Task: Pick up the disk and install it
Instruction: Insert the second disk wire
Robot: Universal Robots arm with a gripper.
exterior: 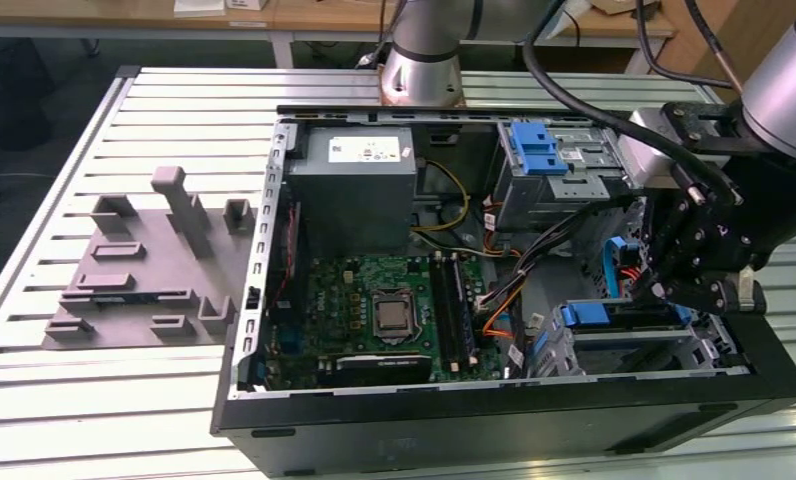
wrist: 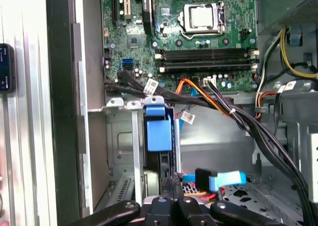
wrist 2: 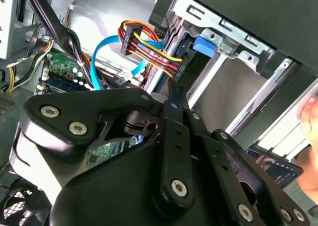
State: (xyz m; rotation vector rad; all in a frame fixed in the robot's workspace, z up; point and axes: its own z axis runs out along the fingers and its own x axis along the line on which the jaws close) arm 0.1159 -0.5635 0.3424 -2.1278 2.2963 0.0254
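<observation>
Silver-grey arm (exterior: 422,50), black cables, black screw-studded pincer (exterior: 685,285).

Bright, even overhead light — soft shadows inside the computer case (exterior: 258,300), near parts slightly blurred.

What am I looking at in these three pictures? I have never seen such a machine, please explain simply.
This is a robot arm working inside an open computer case that lies on a slatted metal table. The exterior view is taken from a camera standing apart from the arm. Both wrist views come from cameras riding on the arm, looking past its black hand into the case. The hand is down at a metal drive bay, where the disk with its blue bracket sits in a slot. Inside the case you see the green main board, a grey power box and coloured cables. A grey plastic holder lies on the table beside the case.
</observation>
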